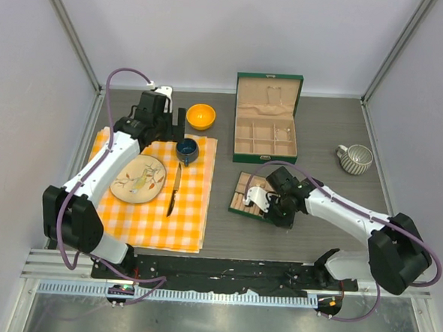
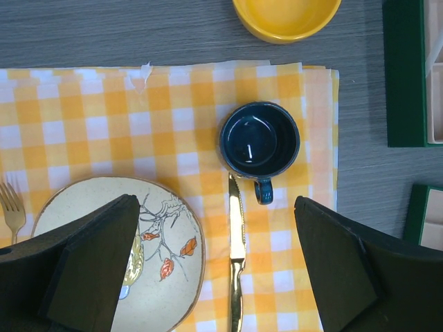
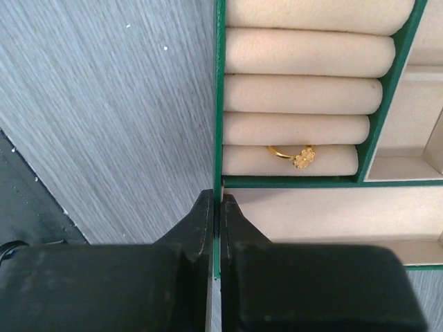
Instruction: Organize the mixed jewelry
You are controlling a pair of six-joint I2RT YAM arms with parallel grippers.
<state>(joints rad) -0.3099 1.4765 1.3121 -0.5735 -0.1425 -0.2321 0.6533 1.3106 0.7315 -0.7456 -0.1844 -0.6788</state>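
A small green tray [image 1: 242, 191] with beige ring rolls lies on the table in front of the open green jewelry box [image 1: 239, 129]. My right gripper [image 1: 266, 212] is shut on this tray's green side wall [image 3: 219, 104] near a corner, as the right wrist view shows [image 3: 219, 200]. A gold ring with a clover top [image 3: 295, 155] sits between the nearest rolls. My left gripper [image 1: 175, 125] is open and empty, hovering above the checked placemat [image 2: 297, 263] between plate and blue cup, as the left wrist view [image 2: 216, 207] also shows. No silvery hoop bracelet or pale beads are in view.
On the yellow checked placemat [image 1: 189, 209] lie a leaf-patterned plate [image 1: 138, 180], a knife [image 1: 173, 197], a fork [image 2: 10, 207] and a dark blue cup [image 1: 187, 149]. A yellow bowl [image 1: 200, 116] stands behind it. A ribbed white mug [image 1: 355, 158] stands at the right.
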